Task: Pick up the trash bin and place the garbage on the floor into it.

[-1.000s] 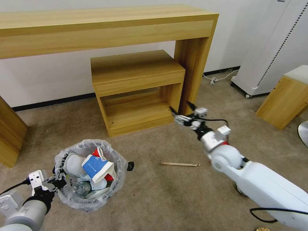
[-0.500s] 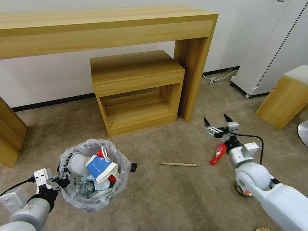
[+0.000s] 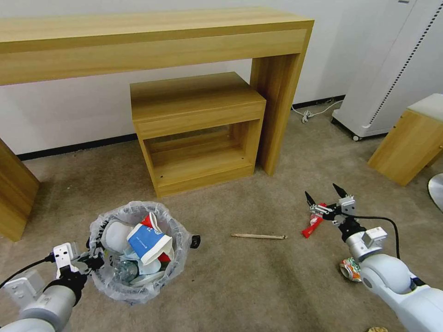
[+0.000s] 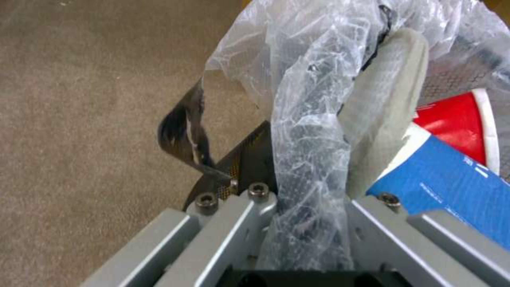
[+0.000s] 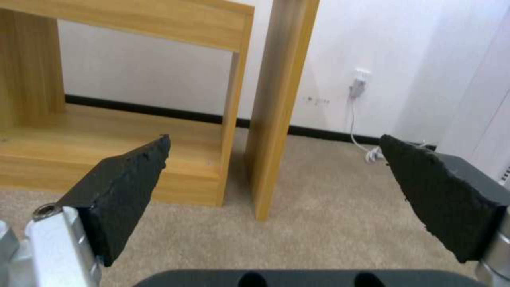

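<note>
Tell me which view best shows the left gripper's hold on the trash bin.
The left wrist view: the left gripper is shut on the trash bin at its rim, with bag plastic bunched between the fingers. The head view shows the bin whole beside that gripper, but not the contact. The right wrist view faces the furniture.

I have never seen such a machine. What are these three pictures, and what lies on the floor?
This is a wheeled robot with two arms. One picture comes from its head camera; the others come from cameras on each wrist. The left gripper is shut on the rim of the trash bin, which already holds cups and other litter. The right gripper is open, above a red wrapper. On the floor also lie a wooden stick and a crushed can.
</note>
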`<state>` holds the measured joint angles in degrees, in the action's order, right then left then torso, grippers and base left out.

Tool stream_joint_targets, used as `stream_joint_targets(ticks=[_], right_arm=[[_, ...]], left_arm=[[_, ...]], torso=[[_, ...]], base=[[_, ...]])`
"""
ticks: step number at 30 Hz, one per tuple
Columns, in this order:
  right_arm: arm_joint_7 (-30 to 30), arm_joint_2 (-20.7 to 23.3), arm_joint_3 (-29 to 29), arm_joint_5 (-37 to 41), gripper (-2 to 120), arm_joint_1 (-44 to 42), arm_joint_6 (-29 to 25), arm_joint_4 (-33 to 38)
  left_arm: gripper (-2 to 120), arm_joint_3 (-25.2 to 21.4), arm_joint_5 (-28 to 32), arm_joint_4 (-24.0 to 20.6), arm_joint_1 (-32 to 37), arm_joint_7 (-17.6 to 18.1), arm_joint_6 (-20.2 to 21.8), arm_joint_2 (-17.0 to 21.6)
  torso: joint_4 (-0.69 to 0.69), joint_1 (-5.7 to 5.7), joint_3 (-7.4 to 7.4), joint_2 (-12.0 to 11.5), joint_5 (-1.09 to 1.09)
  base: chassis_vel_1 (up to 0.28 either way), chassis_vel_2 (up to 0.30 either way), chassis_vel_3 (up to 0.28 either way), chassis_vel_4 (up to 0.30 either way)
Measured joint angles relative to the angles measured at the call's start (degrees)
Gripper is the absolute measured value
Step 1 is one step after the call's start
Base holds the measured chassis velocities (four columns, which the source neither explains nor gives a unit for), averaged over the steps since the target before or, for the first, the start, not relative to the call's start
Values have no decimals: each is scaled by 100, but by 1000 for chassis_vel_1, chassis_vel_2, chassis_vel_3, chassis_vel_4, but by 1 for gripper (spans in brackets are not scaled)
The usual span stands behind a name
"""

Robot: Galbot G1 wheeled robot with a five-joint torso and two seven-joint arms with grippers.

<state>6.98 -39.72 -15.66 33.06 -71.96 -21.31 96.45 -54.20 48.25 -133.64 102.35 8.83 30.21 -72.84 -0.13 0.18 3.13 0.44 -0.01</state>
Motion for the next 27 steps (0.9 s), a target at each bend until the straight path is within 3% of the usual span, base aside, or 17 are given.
stream_joint_targets(ticks=[16, 27], right_arm=[[-221, -266, -445, -312, 100, -349, -386, 49], [-291, -259, -634, -402, 100, -414, -284, 100]], left_arm=[[1, -14, 42, 95, -59, 3, 1, 115], [1, -20, 51, 115, -73, 5, -2, 135]], torso=[[-1, 0, 0, 0, 0], [-1, 0, 0, 0, 0]], base=[[0, 0, 0, 0], [0, 0, 0, 0]])
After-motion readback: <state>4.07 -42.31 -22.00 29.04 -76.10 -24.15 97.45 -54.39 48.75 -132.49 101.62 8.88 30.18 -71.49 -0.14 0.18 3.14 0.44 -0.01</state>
